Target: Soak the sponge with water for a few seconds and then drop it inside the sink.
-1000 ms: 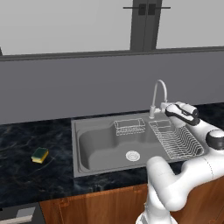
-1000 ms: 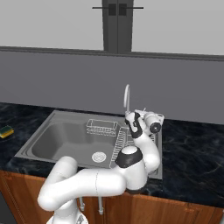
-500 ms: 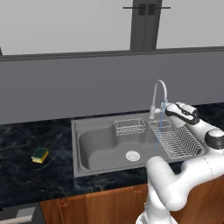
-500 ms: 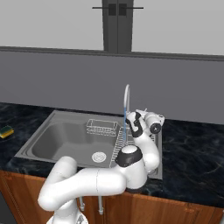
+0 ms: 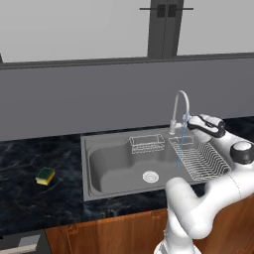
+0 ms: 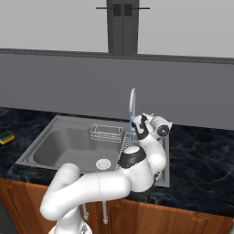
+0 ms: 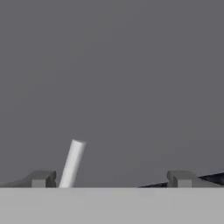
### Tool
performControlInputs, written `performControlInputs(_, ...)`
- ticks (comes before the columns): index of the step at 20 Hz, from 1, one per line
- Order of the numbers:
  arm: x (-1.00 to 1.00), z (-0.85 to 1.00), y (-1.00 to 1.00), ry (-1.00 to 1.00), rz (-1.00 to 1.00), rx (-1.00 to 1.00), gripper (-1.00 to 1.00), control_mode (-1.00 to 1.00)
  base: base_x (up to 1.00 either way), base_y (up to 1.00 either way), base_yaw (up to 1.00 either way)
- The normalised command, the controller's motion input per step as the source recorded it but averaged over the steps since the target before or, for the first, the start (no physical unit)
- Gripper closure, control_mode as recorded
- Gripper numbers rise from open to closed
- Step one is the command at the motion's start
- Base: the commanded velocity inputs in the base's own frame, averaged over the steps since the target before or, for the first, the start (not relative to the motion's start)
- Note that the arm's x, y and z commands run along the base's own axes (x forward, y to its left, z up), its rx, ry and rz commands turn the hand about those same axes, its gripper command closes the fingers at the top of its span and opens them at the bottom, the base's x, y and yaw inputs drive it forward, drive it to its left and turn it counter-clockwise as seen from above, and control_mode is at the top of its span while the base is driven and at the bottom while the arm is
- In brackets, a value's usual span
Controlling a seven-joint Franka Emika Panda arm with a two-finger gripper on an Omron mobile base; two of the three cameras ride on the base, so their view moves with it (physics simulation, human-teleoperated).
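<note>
- The small rectangular sponge with a yellow body and dark green scrub top (image 5: 45, 175) lies flat on the dark marbled stone table (image 5: 30, 198), well to the left of the large grey steel sink (image 5: 96, 149) and apart from its rim; the right base view shows it at the far left edge (image 6: 6, 137).
- The robot's two-finger dark tool (image 5: 190, 123) hangs at the opposite end, beside the arched chrome faucet (image 5: 179, 106) at the sink's back right, above the wire dish rack (image 5: 198, 159).
- Its jaws stand wide apart with nothing gripped between them; in the hand view the two dark fingertips (image 7: 43, 178) rise far from one another, with a pale bar, probably the faucet's handle, leaning near the left one.
- A thin pale-blue stream of water (image 5: 180, 146) falls from the spout into the right part of the sink, so the tap looks to be running.
- The relation that matters: the whole basin lies between tool and sponge. The sponge is to the tool's left and nearer the front edge of the table.
- The sponge's long side seems to run slightly skew to the table's front edge; how skew is too small to tell.
- My reading is that the next move is a long leftward sweep and a descent onto the sponge.
</note>
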Motion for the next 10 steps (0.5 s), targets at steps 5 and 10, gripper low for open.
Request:
performControlInputs(5, 0.0, 0.43, -0.49, 0.17, 0.0, 0.13, -1.0, -1.0, 0.0, 0.0, 0.0)
performControlInputs(10, 0.0, 0.46, -0.45, 0.12, 0.0, 0.11, -1.0, -1.0, 0.0, 0.0, 0.0)
